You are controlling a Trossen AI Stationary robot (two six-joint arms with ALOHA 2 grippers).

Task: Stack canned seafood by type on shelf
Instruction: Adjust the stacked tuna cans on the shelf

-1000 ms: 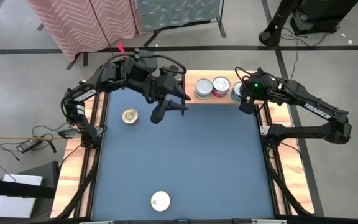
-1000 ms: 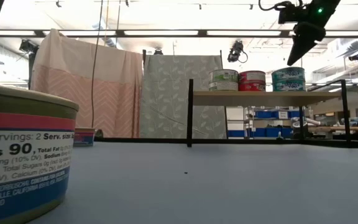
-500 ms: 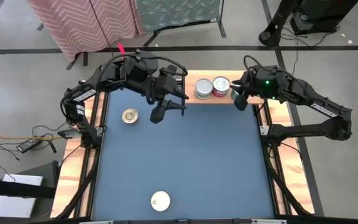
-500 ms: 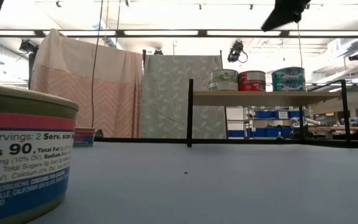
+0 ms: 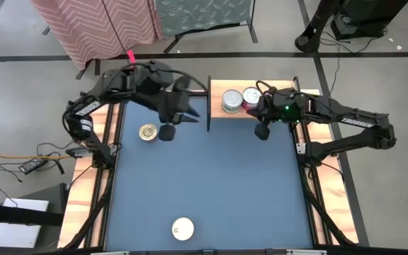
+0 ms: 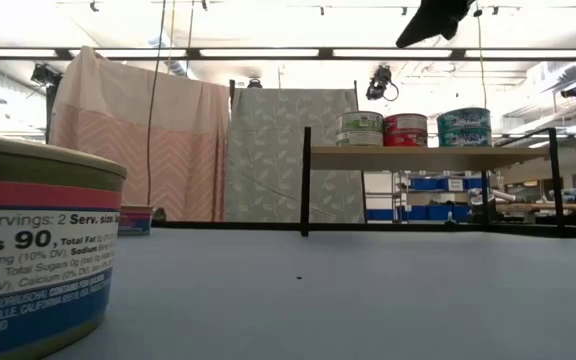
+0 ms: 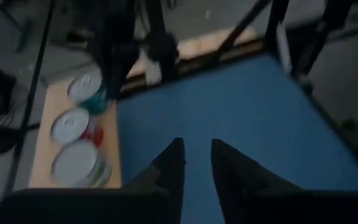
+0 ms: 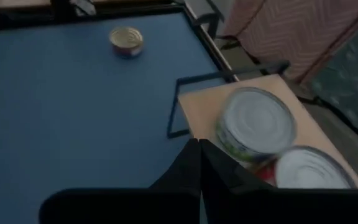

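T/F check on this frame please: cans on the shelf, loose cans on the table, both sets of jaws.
1. Three stacks of two cans stand on the shelf. True: green-label cans, red cans, teal cans.
2. The right gripper holds a can. False: its jaws are shut on nothing, above the table in front of the shelf.
3. A gold-lidded can sits on the blue table. True.
4. The white-lidded can is on the shelf. False: it sits at the table's near edge.
5. The left gripper grips the gold-lidded can. False: nothing is between its jaws.
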